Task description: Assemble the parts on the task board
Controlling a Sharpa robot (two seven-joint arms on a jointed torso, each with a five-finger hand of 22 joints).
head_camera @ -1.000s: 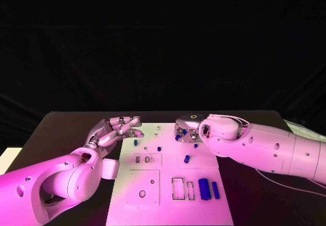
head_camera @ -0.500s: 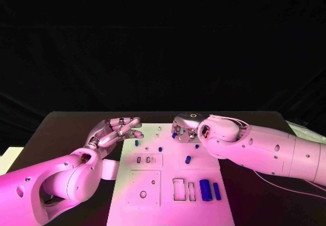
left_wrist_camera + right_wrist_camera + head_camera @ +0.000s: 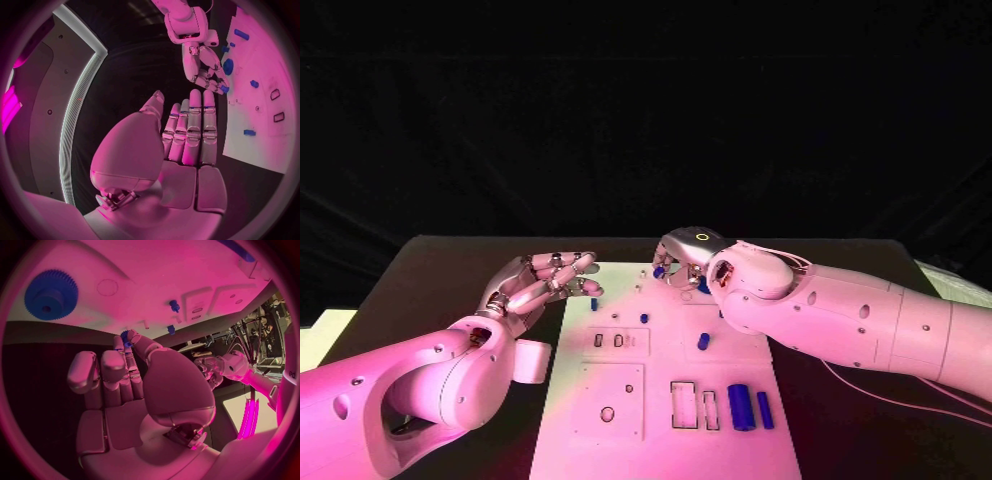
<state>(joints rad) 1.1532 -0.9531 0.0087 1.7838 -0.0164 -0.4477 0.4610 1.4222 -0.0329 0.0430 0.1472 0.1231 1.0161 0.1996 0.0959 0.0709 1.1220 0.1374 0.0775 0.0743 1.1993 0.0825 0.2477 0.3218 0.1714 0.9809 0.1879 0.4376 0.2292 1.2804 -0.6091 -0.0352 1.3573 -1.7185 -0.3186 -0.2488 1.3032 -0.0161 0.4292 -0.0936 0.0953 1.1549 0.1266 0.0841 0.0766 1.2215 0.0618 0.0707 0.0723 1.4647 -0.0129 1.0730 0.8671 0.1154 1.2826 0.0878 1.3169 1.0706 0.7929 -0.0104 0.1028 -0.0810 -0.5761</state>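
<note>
A: Item one, right hand (image 3: pixel 678 266). Status?
B: Grasping. A small blue part (image 3: pixel 125 338) is pinched at the fingertips, held above the far end of the task board (image 3: pixel 632 400). It also shows at the fingertips in the left wrist view.
A: Step in hand?
B: By my reading, carrying that piece to its seat. Which seat I cannot tell; the hand covers the far middle of the board in the head view.
A: Item two, left hand (image 3: pixel 538 281).
B: Released, holding nothing. Fingers extended side by side, hovering at the board's far left edge, apart from the right hand.
A: Parts already on the board?
B: A blue gear (image 3: pixel 51 294) at the far end near the right hand. A blue peg (image 3: pixel 594 302) at the far left, a second peg (image 3: pixel 643 318) just right of it, a third (image 3: pixel 704 341) toward the middle. Two blue bars (image 3: pixel 740 407) at the near right, beside empty rectangular slots (image 3: pixel 684 402).
A: Next move calls for?
B: Probably a straight descent over the chosen upright pin with the piece kept upright; a tilt could jam it.
A: Obstructions?
B: The gear and standing pegs lie close to the right hand's path. The black counter (image 3: pixel 430 270) around the board carries nothing that interferes.
</note>
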